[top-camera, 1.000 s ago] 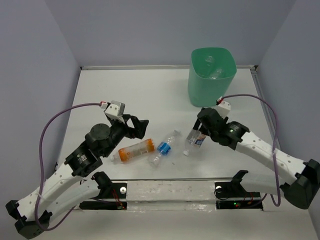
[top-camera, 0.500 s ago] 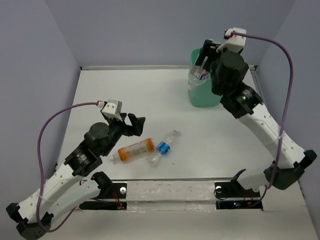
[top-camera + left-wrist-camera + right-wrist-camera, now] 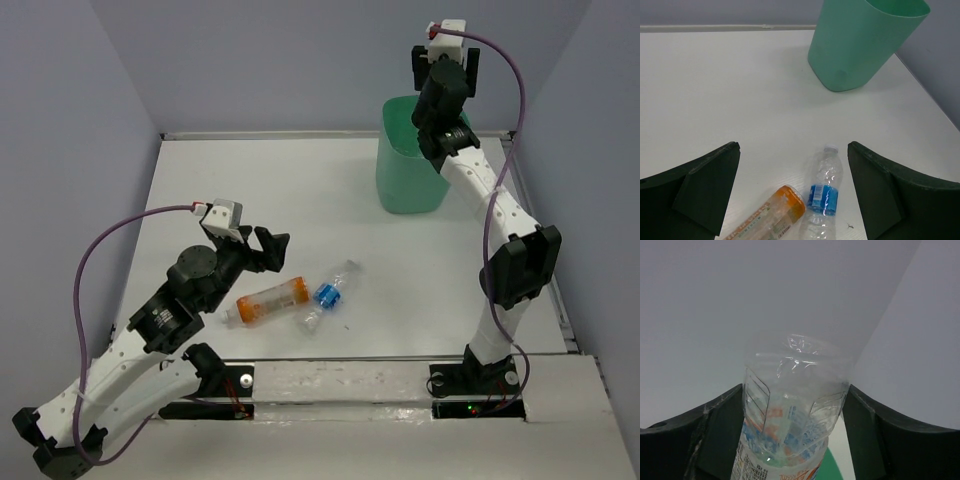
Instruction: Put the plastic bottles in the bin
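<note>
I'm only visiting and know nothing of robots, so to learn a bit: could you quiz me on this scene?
1. True or false: the jaws of the right arm grip a clear bottle.
2. How many bottles lie on the table?
3. The jaws of the left arm are: A open; B shut on a cap; C out of view.
Key: 1 true; 2 two, the orange-labelled one and the blue-labelled one; 3 A.

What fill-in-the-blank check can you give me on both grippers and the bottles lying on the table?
The right gripper holds the clear bottle raised above the mint-green ___. The left gripper is ___, hovering above the table. Beside the orange-label bottle lies another bottle with a ___ label.
Missing words: bin; open; blue.
</note>
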Available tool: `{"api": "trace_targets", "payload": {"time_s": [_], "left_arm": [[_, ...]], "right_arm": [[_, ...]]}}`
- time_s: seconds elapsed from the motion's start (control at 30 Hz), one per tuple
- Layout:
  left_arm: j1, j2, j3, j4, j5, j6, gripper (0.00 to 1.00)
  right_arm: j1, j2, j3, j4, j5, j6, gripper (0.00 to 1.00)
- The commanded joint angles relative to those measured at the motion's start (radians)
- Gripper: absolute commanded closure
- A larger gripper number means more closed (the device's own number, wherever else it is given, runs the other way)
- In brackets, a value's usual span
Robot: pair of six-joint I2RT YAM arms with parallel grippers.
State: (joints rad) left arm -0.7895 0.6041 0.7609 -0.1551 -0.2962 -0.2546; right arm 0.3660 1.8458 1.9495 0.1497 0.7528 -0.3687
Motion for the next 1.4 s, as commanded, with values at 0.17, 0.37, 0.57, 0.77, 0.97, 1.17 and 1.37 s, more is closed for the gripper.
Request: {"api": "trace_targets", "payload": {"time_s": [0.17,0.37,0.57,0.77,0.97,1.17,1.37], "left_arm": [[0.01,-0.006,-0.008,0.037,-0.004,0.02,0.01],[0.026,-0.003,-0.008,0.035,-0.009,0.018,0.01],[0.044,-0.018,-0.011,0.037,-0.027,0.014,0.01],[0.052,-0.021,-0.008,0.042,0.005,0.012,0.01],[0.052,-0.024,-0.008,0.039,0.005,0.005,0.01],[0.052,-0.024,-0.006,0.035,0.025,0.0,0.01],[0.052,-0.024,-0.008,0.038,0.037,-0.002,0.01]], "right_arm": [[-0.001,-0.094,-0.107,0.0,-0.067,0.054,0.0],[0.123,-0.233,-0.17,-0.097,-0.103,0.083,0.0],[0.402,-0.437,-0.496,-0.369,-0.078,0.583,0.02],[0.511,-0.565,-0.892,-0.421,-0.187,1.105,0.02],[0.654,-0.539,-1.009,-0.502,-0.184,1.353,0.01],[0.663,-0.407,-1.012,-0.533,-0.224,1.465,0.0],[0.663,-0.281,-0.991,-0.484,-0.254,1.493,0.01]]}}
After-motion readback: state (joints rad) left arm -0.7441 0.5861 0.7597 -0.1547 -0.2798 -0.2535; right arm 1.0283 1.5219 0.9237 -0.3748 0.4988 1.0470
